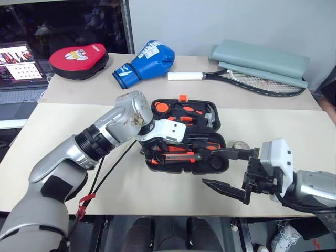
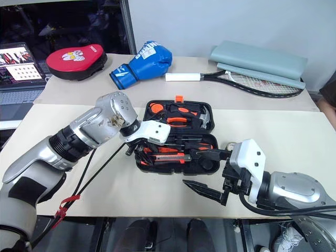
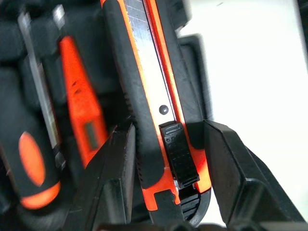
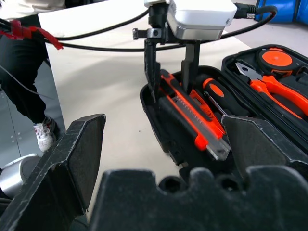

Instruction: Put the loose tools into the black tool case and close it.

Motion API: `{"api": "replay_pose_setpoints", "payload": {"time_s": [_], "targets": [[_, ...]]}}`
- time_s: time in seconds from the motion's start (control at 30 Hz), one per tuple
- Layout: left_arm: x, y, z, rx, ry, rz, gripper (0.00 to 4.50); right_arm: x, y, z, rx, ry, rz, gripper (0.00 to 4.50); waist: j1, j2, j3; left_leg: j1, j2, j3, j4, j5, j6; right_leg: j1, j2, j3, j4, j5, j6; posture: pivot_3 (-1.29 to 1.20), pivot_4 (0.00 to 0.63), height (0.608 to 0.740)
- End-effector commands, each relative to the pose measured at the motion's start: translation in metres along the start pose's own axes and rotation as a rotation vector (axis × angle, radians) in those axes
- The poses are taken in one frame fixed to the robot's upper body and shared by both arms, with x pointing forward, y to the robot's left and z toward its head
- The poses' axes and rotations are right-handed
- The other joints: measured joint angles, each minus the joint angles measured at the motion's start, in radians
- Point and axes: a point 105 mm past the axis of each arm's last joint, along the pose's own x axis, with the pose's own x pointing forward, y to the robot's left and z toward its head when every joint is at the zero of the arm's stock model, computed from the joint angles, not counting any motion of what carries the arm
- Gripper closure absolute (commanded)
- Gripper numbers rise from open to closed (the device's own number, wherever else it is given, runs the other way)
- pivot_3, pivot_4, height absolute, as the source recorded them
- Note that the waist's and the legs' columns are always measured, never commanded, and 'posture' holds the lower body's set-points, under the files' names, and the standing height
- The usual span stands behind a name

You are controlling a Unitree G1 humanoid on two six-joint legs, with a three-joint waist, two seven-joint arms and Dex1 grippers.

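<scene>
Case: black tool case [image 1: 220,123] lies open at the centre of the frame on the pale surface [image 1: 63,126], lid half toward the top with a small orange latch [image 1: 182,97], tray half toward the bottom.
Left hand: left hand [image 4: 171,72] points steeply down over the tray's left end; its two black fingers [image 3: 231,168] sit partly spread on either side of the utility knife [image 3: 149,96]. Contact cannot be made out.
Knife: orange and black, lying lengthwise in the tray's front row, slider end between the fingers.
Other tools in tray: small red tester screwdriver [image 3: 79,106] just beside the knife; an orange-and-black-handled screwdriver [image 3: 33,168] past that.
Lid half: orange-handled pliers [image 4: 279,91] and a steel-headed hammer [image 1: 211,118] sit in their slots.
Right hand: right hand [image 1: 228,170] at lower right of the frame, fingers spread wide and holding nothing, just beside the case's right end, tips toward it.
Far edge: red-and-black punch pad [image 1: 79,59], blue boxing glove [image 1: 149,60], racket [image 1: 247,79].
</scene>
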Motion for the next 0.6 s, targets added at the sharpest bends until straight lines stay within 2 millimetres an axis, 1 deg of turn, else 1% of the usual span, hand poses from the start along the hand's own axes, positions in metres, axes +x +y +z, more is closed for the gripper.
{"api": "replay_pose_setpoints", "payload": {"time_s": [0.03, 0.17, 0.27, 0.37, 0.47, 0.6], "targets": [[0.003, 0.003, 0.0, 0.058, 0.036, 0.03, 2.83, -0.003, 0.002, 0.008, -0.028, -0.018, -0.017, 0.0, 0.001, 0.0, 0.0, 0.0, 0.0, 0.0, 0.0, 0.0, 0.0, 0.0, 0.0, 0.0, 0.0, 0.0, 0.0, 0.0, 0.15, 0.737], [0.013, 0.008, -0.004, 0.053, 0.046, 0.042, 2.83, -0.003, 0.003, 0.007, -0.023, -0.019, -0.024, 0.0, 0.003, 0.0, 0.0, 0.001, 0.0, 0.0, 0.0, 0.0, -0.001, 0.0, 0.001, 0.001, 0.001, 0.0, -0.001, 0.0, 0.15, 0.737], [0.016, 0.014, -0.007, 0.048, 0.055, 0.068, 2.83, -0.003, 0.004, 0.008, -0.023, -0.019, -0.025, 0.0, 0.003, 0.001, 0.0, 0.001, 0.0, 0.0, 0.001, 0.0, -0.001, 0.001, 0.0, 0.001, 0.001, 0.0, 0.0, 0.0, 0.15, 0.737], [0.017, 0.014, -0.009, 0.051, 0.051, 0.066, 2.83, -0.003, 0.004, 0.008, -0.023, -0.018, -0.026, 0.0, 0.002, 0.001, 0.0, 0.001, 0.0, 0.0, 0.001, 0.0, -0.001, 0.001, 0.0, 0.001, 0.001, 0.0, 0.0, 0.0, 0.15, 0.737], [0.02, 0.01, -0.007, 0.068, 0.034, 0.039, 2.83, -0.003, 0.004, 0.007, -0.024, -0.014, -0.026, 0.0, 0.002, 0.001, -0.001, 0.002, 0.001, 0.0, 0.001, 0.0, -0.001, 0.001, 0.001, 0.001, 0.001, 0.0, -0.001, 0.0, 0.15, 0.737], [0.019, -0.001, -0.003, 0.038, 0.015, -0.017, 2.83, -0.002, 0.004, 0.007, -0.025, -0.015, -0.022, 0.0, 0.0, 0.001, -0.001, 0.002, 0.001, 0.001, 0.001, 0.0, -0.001, 0.001, 0.001, 0.001, 0.002, 0.001, -0.001, 0.0, 0.15, 0.737]]}}
